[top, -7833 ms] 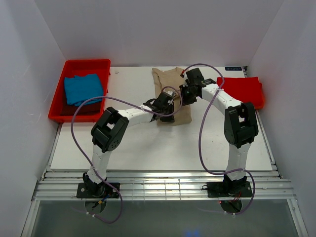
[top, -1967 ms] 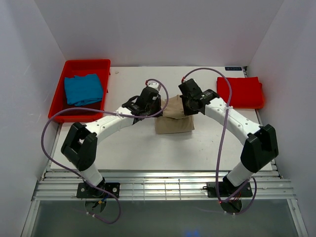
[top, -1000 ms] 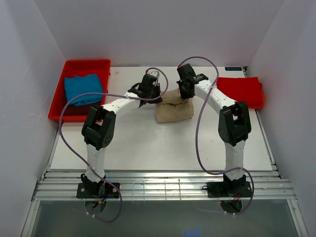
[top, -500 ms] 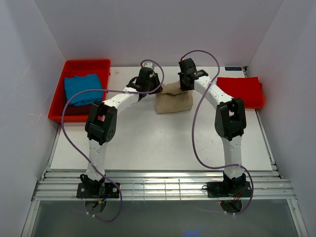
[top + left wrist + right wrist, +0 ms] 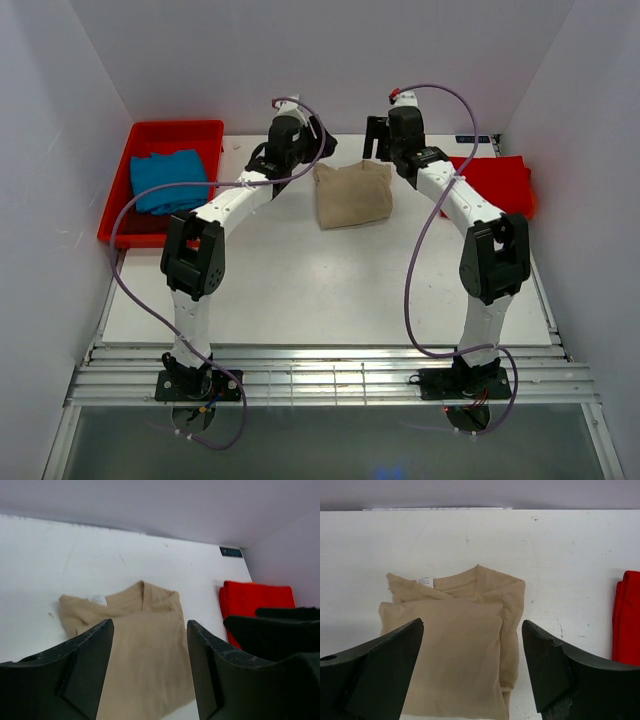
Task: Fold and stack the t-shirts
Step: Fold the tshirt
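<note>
The tan t-shirt (image 5: 352,194) lies folded on the white table, collar toward the back wall; it also shows as tan t-shirt (image 5: 145,645) and tan t-shirt (image 5: 460,645). My left gripper (image 5: 322,140) hangs open above its back left corner, and the left gripper (image 5: 150,625) holds nothing. My right gripper (image 5: 372,142) hovers open above the back right corner, and the right gripper (image 5: 472,625) is empty too. A folded red t-shirt (image 5: 490,182) rests at the right edge. The blue t-shirt (image 5: 168,180) sits folded in the tray.
A red plastic tray (image 5: 175,128) stands at the back left against the wall. White walls close in the table at the back and both sides. The red t-shirt (image 5: 255,600) shows beside my right arm's dark fingers (image 5: 285,630).
Both grippers have opened and let go of the tan t-shirt, then risen and drawn back toward the rear wall. The shirt has settled flat, folded shorter than before.
</note>
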Action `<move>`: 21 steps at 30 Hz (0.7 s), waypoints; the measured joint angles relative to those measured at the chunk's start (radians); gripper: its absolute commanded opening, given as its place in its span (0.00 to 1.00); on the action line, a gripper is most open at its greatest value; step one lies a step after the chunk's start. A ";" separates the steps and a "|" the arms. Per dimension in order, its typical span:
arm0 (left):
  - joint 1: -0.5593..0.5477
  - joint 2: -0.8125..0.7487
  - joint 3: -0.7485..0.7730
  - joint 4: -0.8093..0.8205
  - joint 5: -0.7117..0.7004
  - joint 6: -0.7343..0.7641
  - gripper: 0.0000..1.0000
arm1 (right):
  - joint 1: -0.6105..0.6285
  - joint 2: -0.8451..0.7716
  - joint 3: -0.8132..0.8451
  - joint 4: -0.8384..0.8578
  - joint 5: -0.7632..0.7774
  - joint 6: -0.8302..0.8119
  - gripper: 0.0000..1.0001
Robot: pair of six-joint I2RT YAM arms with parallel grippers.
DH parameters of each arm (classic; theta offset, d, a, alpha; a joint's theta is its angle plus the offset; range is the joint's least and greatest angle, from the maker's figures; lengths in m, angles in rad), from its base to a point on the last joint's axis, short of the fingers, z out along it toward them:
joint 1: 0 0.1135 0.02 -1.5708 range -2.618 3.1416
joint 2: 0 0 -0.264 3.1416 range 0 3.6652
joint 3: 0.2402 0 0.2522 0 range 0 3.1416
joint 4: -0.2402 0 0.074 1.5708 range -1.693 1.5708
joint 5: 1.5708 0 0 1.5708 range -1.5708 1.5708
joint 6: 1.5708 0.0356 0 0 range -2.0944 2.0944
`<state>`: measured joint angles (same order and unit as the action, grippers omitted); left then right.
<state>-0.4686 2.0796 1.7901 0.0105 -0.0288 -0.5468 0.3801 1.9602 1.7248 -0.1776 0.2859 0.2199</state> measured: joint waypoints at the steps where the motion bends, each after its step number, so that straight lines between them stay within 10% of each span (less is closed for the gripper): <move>1: -0.002 -0.020 -0.048 0.018 0.025 -0.004 0.68 | 0.000 -0.024 -0.024 0.016 -0.019 -0.001 0.84; 9: -0.026 0.013 -0.148 -0.037 0.188 -0.019 0.68 | -0.005 -0.034 -0.066 -0.018 -0.166 0.009 0.98; 21: -0.038 0.193 -0.047 -0.105 0.253 0.005 0.67 | -0.135 0.063 -0.114 -0.093 -0.388 0.049 0.90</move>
<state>-0.5068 2.2726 1.7435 -0.0940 0.2241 -0.5419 0.2447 2.0228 1.6108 -0.2710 -0.1017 0.2687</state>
